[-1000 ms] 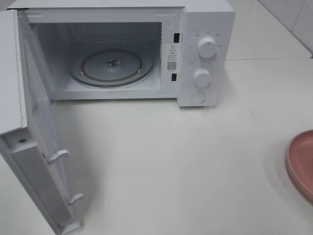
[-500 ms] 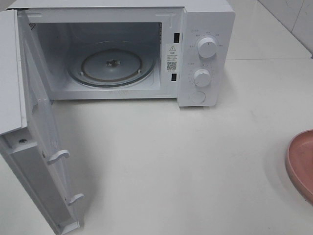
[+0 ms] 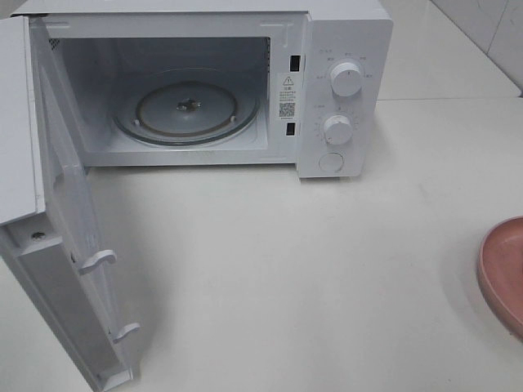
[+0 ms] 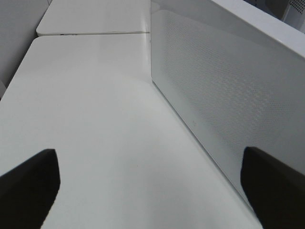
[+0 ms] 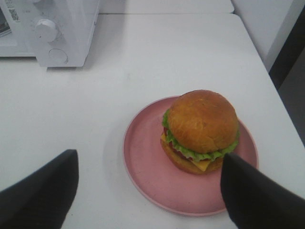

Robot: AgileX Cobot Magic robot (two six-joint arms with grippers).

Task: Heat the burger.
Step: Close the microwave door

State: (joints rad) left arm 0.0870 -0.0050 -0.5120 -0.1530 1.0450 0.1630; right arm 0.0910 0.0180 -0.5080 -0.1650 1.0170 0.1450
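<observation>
The burger (image 5: 201,131) has a golden-brown bun, lettuce, cheese and tomato, and it sits on a round pink plate (image 5: 147,176) in the right wrist view. My right gripper (image 5: 150,195) hovers open above the plate's near side, its dark fingers (image 5: 43,195) apart and holding nothing. In the exterior high view only the plate's edge (image 3: 502,273) shows at the far right, and the burger is out of that frame. The white microwave (image 3: 343,33) stands open with a bare glass turntable (image 3: 186,110). My left gripper (image 4: 150,191) is open and holds nothing, next to the door's outer face (image 4: 228,95).
The microwave door (image 3: 73,269) is swung out toward the front left. Two knobs (image 3: 346,79) (image 3: 337,129) and a round button (image 3: 331,162) sit on the control panel. White tabletop (image 3: 286,269) lies between microwave and plate. A table seam runs behind the microwave.
</observation>
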